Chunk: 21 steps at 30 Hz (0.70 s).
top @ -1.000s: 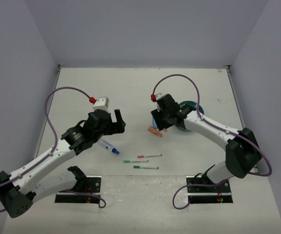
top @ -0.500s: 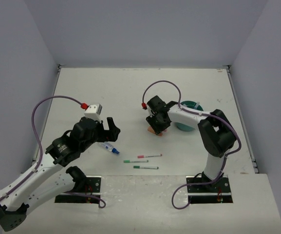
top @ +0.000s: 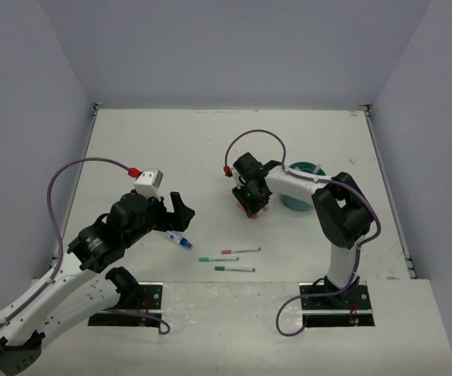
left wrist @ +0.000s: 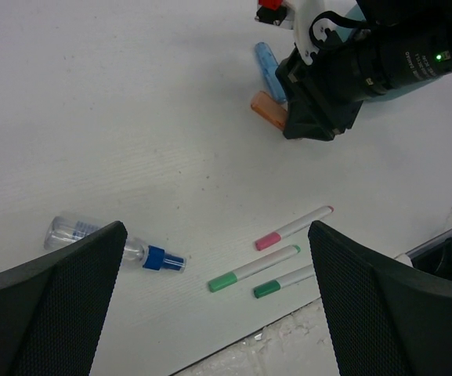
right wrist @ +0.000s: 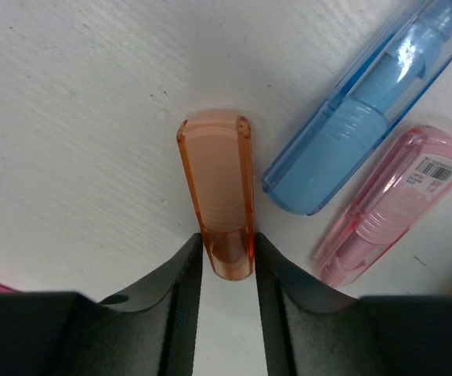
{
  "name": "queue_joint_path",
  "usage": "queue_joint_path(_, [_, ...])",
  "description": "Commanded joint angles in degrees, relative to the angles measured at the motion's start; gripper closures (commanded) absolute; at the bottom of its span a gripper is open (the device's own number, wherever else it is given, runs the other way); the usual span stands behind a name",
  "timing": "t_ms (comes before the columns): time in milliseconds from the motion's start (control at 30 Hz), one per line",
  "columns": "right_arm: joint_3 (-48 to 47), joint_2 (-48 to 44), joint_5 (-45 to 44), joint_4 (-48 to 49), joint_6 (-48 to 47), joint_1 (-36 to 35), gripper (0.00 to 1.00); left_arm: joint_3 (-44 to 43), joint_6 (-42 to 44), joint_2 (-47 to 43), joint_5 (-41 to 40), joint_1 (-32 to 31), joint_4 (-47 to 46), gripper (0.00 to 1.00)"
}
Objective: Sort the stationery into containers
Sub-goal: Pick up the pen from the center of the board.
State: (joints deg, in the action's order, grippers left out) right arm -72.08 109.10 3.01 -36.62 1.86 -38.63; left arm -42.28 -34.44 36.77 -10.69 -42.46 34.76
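- Orange highlighter [right wrist: 218, 196]: lies flat on the white table [top: 171, 149], near the middle, just left of the teal cup [top: 304, 166]. Its near end sits between the right gripper's [right wrist: 227, 251] black fingers [right wrist: 185, 274], which press on it from both sides.
- Right arm: rises from its base at the near right and folds sharply at the elbow. The forearm runs left past the cup and the wrist turns down, so the gripper meets the table top.
- Highlighters, three in all: the orange one, plus a blue highlighter [right wrist: 367, 110] and a pink highlighter [right wrist: 390, 207]. The blue and pink lie side by side, not quite touching, just beside the orange one and apart from it.
- Pens, three in all: one pink-capped pen [left wrist: 292, 229] and two green-capped pens [left wrist: 253, 269] [left wrist: 288, 280]. They lie close together and roughly parallel, nearer the arms than the highlighters.
- Clear tube [left wrist: 108, 244] with a blue cap, one: lies on its side, left of the pens.
- Left gripper [left wrist: 216, 235]: jaws spread wide and holding nothing, hanging above the table over the tube and pens.
- Left arm: stretches from the near-left corner towards the middle, wrist angled down.
- Cup, one: stands right of the highlighters, partly hidden by the right arm.
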Motion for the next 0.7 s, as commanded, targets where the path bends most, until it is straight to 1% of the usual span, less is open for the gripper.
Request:
queue_joint_path(0, [1.2, -2.9, 3.6, -0.1, 0.1, -1.3, 0.81, 0.8, -0.1, 0.8, 2.2, -0.1, -4.2, 0.0])
queue_joint_path(33, [1.6, -4.4, 4.2, 0.2, 0.5, -1.6, 0.87, 0.9, -0.9, 0.9, 1.9, -0.1, -4.7, 0.0])
queue_joint_path(100, [3.9, -8.8, 6.6, 2.8, 1.4, -2.2, 0.91, 1.6, -3.2, 0.8, 1.3, 0.0, -7.4, 0.0])
queue_joint_path(167, [5.4, -15.4, 7.9, 5.2, 3.1, -2.7, 0.95, 2.0, -5.1, 0.5, 1.0, 0.0, -10.6, 0.0])
queue_joint_path(200, [7.0, -20.0, 9.1, 6.4, 4.2, -3.2, 0.98, 2.4, -6.9, 0.4, 1.0, 0.0, -12.0, 0.0])
queue_joint_path(233, [8.7, -21.9, 10.5, 8.7, 4.8, -3.7, 1.0, 2.8, -8.8, 0.4, 1.0, -0.1, -14.4, 0.0])
queue_joint_path(267, [10.3, -24.4, 10.9, 10.7, 5.3, -3.8, 1.0, 3.4, -9.2, 0.5, 1.4, -0.1, -16.5, 0.0])
queue_joint_path(333, [14.1, -29.9, 15.6, 16.5, 6.5, -4.6, 1.0, 5.1, -11.2, 1.5, 4.6, -0.1, -24.1, 0.0])
queue_joint_path(367, [15.5, -31.7, 16.3, 18.8, 7.1, -5.0, 1.0, 5.7, -11.8, 2.7, 6.3, -0.1, -27.3, 0.0])
queue_joint_path(433, [17.4, -34.8, 15.2, 21.4, 7.8, -6.6, 1.0, 6.1, -12.6, 5.4, 7.6, -0.1, -32.5, 0.0])
queue_joint_path(500, [18.3, -37.4, 12.8, 22.6, 8.0, -8.5, 1.0, 5.4, -12.9, 9.8, 9.3, -0.1, -37.2, 0.0])
queue_joint_path(567, [18.7, -39.8, 11.4, 22.9, 8.2, -10.1, 1.0, 4.3, -12.7, 12.2, 10.6, 0.0, -40.9, 0.01])
queue_joint_path(667, [19.6, -43.4, 11.2, 24.1, 8.9, -10.9, 1.0, 2.8, -12.7, 17.2, 13.0, -0.1, -43.7, 0.06])
